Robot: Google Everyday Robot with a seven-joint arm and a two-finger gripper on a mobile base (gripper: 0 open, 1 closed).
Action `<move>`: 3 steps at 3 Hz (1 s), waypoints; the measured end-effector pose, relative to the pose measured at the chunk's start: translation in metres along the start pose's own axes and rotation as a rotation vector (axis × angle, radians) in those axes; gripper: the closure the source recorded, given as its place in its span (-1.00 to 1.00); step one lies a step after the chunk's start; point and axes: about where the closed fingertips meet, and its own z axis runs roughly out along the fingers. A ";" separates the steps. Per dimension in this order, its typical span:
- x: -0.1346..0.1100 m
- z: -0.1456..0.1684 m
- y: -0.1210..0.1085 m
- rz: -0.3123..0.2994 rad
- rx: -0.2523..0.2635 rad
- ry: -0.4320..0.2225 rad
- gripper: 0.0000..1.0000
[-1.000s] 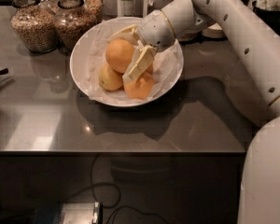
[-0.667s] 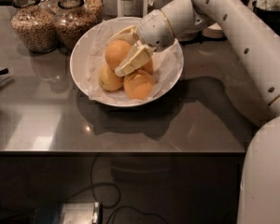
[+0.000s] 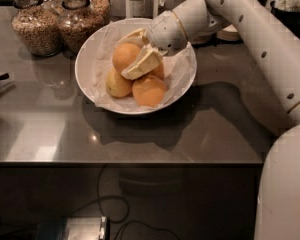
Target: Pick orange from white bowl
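Orange [image 3: 123, 54], round with no evident long axis, tops the fruit pile [image 3: 149, 90] in the white bowl [image 3: 78, 74], between the gripper's [image 3: 126, 58] closing fingers. The arm [image 3: 250, 29] reaches in from the right, its wrist angled down-left.

Your one camera, high over the counter [image 3: 140, 139] front edge, looking steeply down, close, gripper [image 3: 130, 54] above the white bowl [image 3: 81, 79].

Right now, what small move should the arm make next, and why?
Probably close the gripper: its fingers sit on either side of the orange, which tops the pile in the white bowl and isn't lifted yet.
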 end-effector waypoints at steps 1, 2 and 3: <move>-0.002 0.000 0.000 -0.009 0.023 -0.015 1.00; -0.025 -0.003 0.013 -0.069 0.055 -0.026 1.00; -0.064 -0.004 0.036 -0.140 0.073 -0.017 1.00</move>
